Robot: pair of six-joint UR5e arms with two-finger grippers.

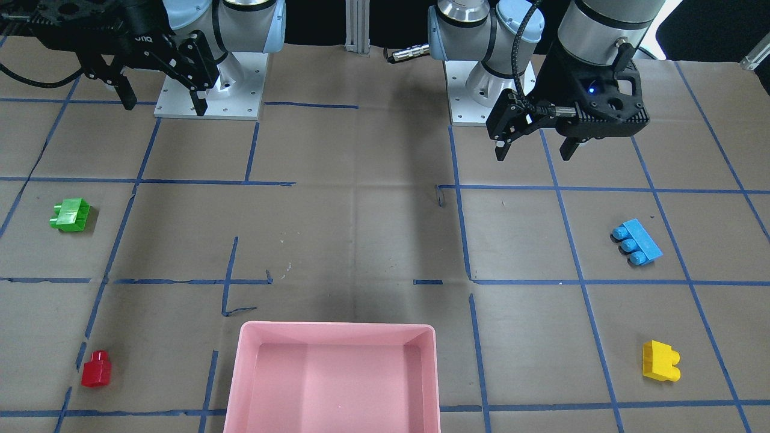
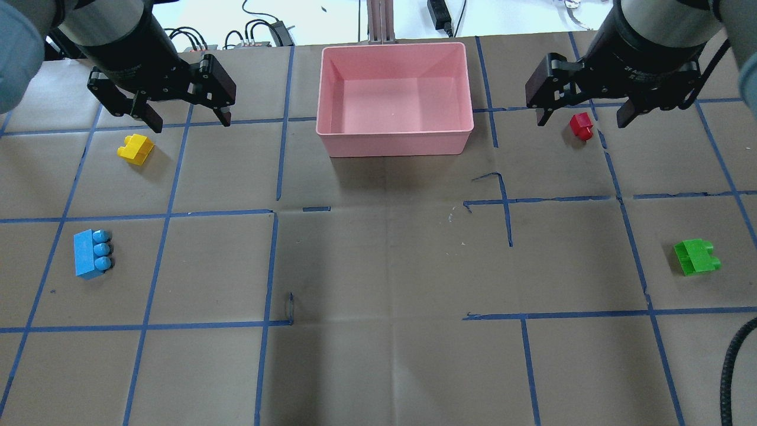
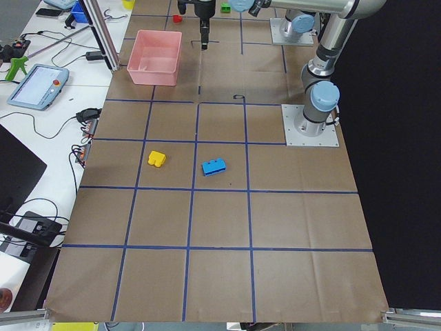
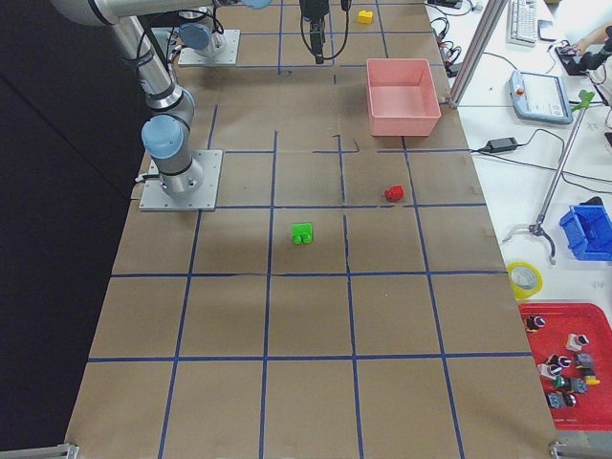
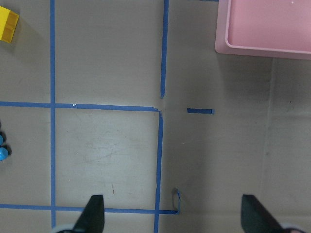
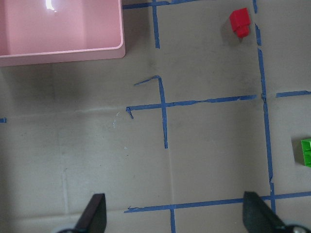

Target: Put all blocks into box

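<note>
The table (image 2: 384,266) is carrying everything, papered brown and crossed with blue tape. The box (image 2: 393,144) is sitting at its far middle edge, away from the robot, and is holding nothing. The left gripper (image 2: 190,123) and the right gripper (image 1: 164,107) are hanging raised on the robot's side of the box, one to each side of it, both with fingers spread wide and gripping nothing.

The light-blue brick (image 2: 91,254) is lying well to the box's left and nearer the robot, studs pointing sideways toward the box's side. The green brick (image 2: 696,257) is lying well to the box's right, also nearer the robot. The yellow brick (image 2: 135,148) is resting near the box's left side, and the red brick (image 2: 581,125) near its right side.

No brick is in yet, so the work seems to be just beginning. Each arm is probably best taking the two bricks on its own side of the box (nearest first), coming straight down with the fingers straddling flat faces, not studs, then lifting clear of the box's wall before letting go. Arms should be taking turns over the box, since both arriving together is risking a clash
</note>
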